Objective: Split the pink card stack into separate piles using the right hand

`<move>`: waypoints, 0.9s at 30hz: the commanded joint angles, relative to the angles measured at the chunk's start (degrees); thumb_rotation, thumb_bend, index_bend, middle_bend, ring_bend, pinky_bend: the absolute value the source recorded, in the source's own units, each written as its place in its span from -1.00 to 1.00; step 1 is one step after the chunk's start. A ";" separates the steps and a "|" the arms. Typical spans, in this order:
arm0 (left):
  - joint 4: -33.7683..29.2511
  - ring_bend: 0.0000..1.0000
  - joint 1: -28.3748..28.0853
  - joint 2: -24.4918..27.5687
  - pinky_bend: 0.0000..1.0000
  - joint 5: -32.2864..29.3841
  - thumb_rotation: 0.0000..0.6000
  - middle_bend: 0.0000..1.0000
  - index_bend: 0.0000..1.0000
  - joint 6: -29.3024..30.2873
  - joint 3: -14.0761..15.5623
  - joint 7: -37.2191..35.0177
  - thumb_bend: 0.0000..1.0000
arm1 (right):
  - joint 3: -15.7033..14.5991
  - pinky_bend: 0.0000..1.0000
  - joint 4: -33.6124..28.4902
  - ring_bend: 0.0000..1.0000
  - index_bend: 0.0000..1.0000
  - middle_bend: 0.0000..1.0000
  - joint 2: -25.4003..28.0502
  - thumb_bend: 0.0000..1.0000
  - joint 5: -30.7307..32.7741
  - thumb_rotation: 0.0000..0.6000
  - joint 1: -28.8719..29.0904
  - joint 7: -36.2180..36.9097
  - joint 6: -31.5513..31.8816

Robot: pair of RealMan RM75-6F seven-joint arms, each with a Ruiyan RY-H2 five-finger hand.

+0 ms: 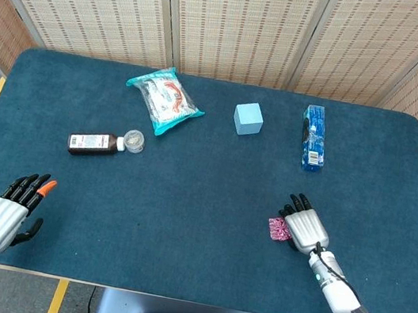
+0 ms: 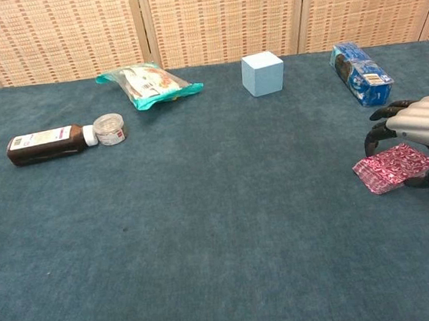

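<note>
The pink card stack [image 2: 390,168] lies flat on the blue cloth at the right side; in the head view most of it shows to the left of my hand. My right hand [image 2: 424,125] arches over the stack, with the fingers curled down at its far edge and the thumb against its near right side. The head view shows the same right hand [image 1: 305,227] covering only the right edge of the stack. My left hand [image 1: 5,212] hovers palm down near the table's front left corner, fingers apart, holding nothing.
A brown bottle [image 1: 93,143] lies on its side beside a small clear jar [image 1: 134,141] at the left. At the back are a teal snack bag [image 1: 164,98], a light blue cube [image 1: 248,119] and a blue packet [image 1: 313,136]. The table's right edge is well away from my right hand.
</note>
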 commanded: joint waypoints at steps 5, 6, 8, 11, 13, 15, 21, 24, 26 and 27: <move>-0.03 -1.00 0.03 -0.01 -0.77 -0.17 1.00 -1.00 -1.00 0.06 -0.09 0.12 -0.07 | -0.19 -1.00 -0.01 -0.91 -0.36 -0.52 -0.27 -0.57 0.78 1.00 0.31 -0.77 -0.21; -0.07 -1.00 0.03 0.01 -0.77 -0.18 1.00 -1.00 -1.00 0.04 -0.07 0.05 -0.07 | -0.17 -1.00 -0.10 -0.91 -0.36 -0.51 -0.35 -0.58 0.90 1.00 0.37 -0.78 -0.15; -0.02 -1.00 -0.02 0.00 -0.77 -0.19 1.00 -1.00 -1.00 -0.05 -0.07 0.10 -0.07 | -0.20 -1.00 -0.04 -0.90 -0.34 -0.50 -0.57 -0.58 0.99 1.00 0.37 -0.95 0.17; -0.04 -1.00 -0.03 0.02 -0.77 -0.28 1.00 -1.00 -1.00 -0.14 -0.07 0.08 -0.07 | -0.33 -1.00 0.00 -0.86 -0.30 -0.47 -0.72 -0.58 1.05 1.00 0.40 -1.07 0.48; 0.01 -1.00 -0.04 0.01 -0.77 -0.25 1.00 -1.00 -1.00 -0.14 -0.05 0.04 -0.07 | -0.40 -1.00 0.10 -0.82 -0.24 -0.43 -0.87 -0.58 1.04 1.00 0.41 -1.09 0.73; -0.06 -1.00 -0.05 0.08 -0.77 -0.18 1.00 -1.00 -1.00 -0.11 -0.03 -0.01 -0.07 | -0.46 -1.00 0.19 -0.80 -0.20 -0.40 -1.01 -0.58 1.02 1.00 0.40 -1.13 1.00; -0.08 -1.00 -0.05 0.13 -0.77 -0.17 1.00 -1.00 -1.00 -0.12 0.00 -0.13 -0.07 | -0.66 -1.00 0.28 -0.74 -0.11 -0.33 -1.38 -0.58 0.66 1.00 0.36 -1.32 1.91; -0.10 -1.00 -0.05 0.18 -0.77 -0.07 1.00 -1.00 -1.00 -0.06 0.04 -0.21 -0.07 | -0.70 -1.00 0.28 -0.69 -0.05 -0.29 -1.56 -0.58 0.41 1.00 0.25 -1.44 2.61; -0.13 -1.00 -0.05 0.21 -0.77 -0.07 1.00 -1.00 -1.00 -0.07 0.05 -0.27 -0.07 | -0.71 -1.00 0.27 -0.67 0.01 -0.26 -1.65 -0.58 0.22 1.00 0.21 -1.60 3.07; -0.13 -1.00 -0.05 0.21 -0.77 -0.05 1.00 -1.00 -1.00 -0.06 0.06 -0.25 -0.07 | -0.71 -1.00 0.33 -0.65 0.04 -0.24 -1.73 -0.58 0.12 1.00 0.19 -1.72 3.32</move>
